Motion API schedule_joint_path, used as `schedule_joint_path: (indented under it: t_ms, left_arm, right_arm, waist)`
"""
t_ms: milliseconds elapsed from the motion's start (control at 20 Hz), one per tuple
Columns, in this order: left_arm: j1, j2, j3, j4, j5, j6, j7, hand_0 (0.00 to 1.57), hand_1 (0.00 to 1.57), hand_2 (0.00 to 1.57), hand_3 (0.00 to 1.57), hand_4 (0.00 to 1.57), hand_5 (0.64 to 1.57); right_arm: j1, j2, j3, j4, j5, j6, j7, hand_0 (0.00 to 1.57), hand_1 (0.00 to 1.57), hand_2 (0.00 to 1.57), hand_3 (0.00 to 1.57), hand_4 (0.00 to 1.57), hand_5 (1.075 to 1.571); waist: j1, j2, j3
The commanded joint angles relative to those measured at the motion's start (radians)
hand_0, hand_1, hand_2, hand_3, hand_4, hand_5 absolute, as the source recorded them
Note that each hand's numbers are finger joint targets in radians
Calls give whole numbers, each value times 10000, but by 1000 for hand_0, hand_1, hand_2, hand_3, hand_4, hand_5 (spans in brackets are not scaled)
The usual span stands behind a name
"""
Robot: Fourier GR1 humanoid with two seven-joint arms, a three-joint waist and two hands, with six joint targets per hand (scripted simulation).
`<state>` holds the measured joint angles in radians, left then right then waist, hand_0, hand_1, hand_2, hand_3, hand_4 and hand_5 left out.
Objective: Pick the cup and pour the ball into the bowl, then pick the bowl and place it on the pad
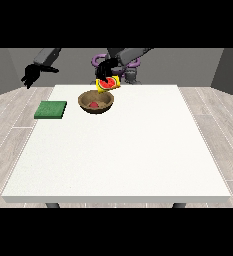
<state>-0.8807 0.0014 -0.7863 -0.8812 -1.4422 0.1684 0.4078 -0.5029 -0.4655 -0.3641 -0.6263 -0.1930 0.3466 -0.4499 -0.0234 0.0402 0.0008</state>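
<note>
From my seat the nearest thing is the white table (123,160), bare across its whole near half. Farther in sits the wooden bowl (95,102), directly below and just toward me from the hand nearer the view's right (106,70). A small red ball (94,105) lies inside the bowl, on its floor.

To the side of that bowl, well apart from the busy hand and toward the view's left, I see the green pad (51,110) flat on the table, near the table's left edge. It lies below and toward me from the hand at the view's left (29,76).

Above the bowl's far rim, the hand nearer the view's right has its fingers closed round the yellow cup (108,84). The cup is tipped hard over, its red inside facing me and down toward the bowl, and it is off the table.

Farthest back, the hand at the view's left hangs in the air beyond the table's far left corner, holding nothing; I cannot tell how its fingers lie.
</note>
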Motion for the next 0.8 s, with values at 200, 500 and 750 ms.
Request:
schedule_joint_path:
  t_ms: [200,500,750]
  left_arm:
    - [-1449,-11,-113,-571,-843,-2347,-887,1552,1552,1571,1571,1188,1466]
    - [-1024,-12,488,-745,-1813,-1943,-951,1506,1506,1571,1571,1207,1459]
    - [-2,102,2341,-2097,401,-299,-809,0,0,1571,1571,1273,1452]
  right_arm:
    - [7,-69,-91,480,86,-458,23,0,0,0,211,0,1517]
    - [142,-243,-123,522,-145,179,-93,0,0,0,0,205,1546]
    - [213,111,-145,663,-321,129,474,0,0,0,0,474,1558]
  waist:
    - [532,-519,1]
    - [324,62,-4]
    - [1305,-85,-33]
